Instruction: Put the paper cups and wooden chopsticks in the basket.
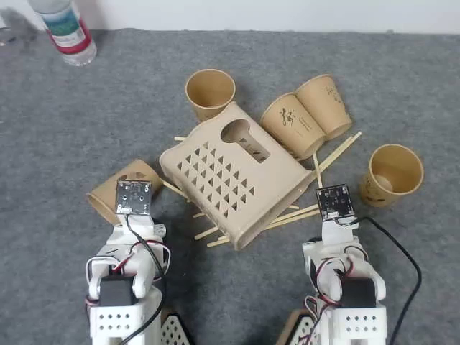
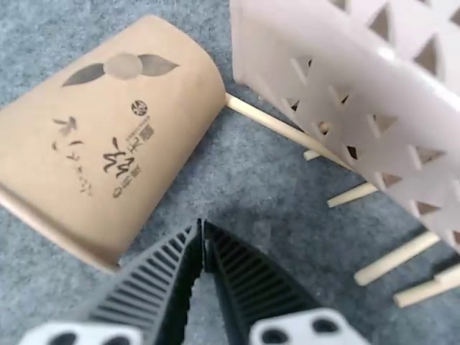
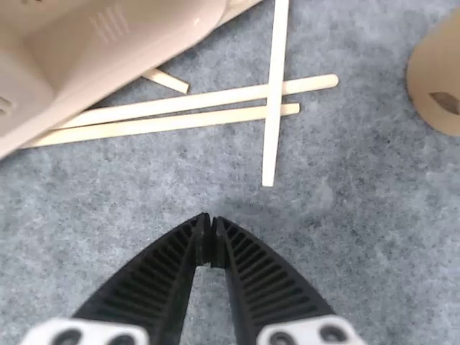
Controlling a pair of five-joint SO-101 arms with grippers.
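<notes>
1 clear plastic bottle [image 1: 66, 30] standing far left, grey felt tabletop [image 1: 65, 129], white wall [image 1: 287, 14] behind

The tipped basket [image 1: 215, 169] lay on the chopsticks [image 1: 341, 152], blocking them. A fallen cup [image 1: 101, 200] crowded its left side, and two more cups [image 1: 291, 122] pressed in behind it. In front of the basket, bare carpet [image 1: 237, 287] gave free passage.

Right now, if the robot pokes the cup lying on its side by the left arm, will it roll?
Probably: the paper cup lies on its round side, so a nudge would likely roll it, curving because one end is wider. It looks like thin paper, so likely light and easy to squash if pinched hard.
</notes>
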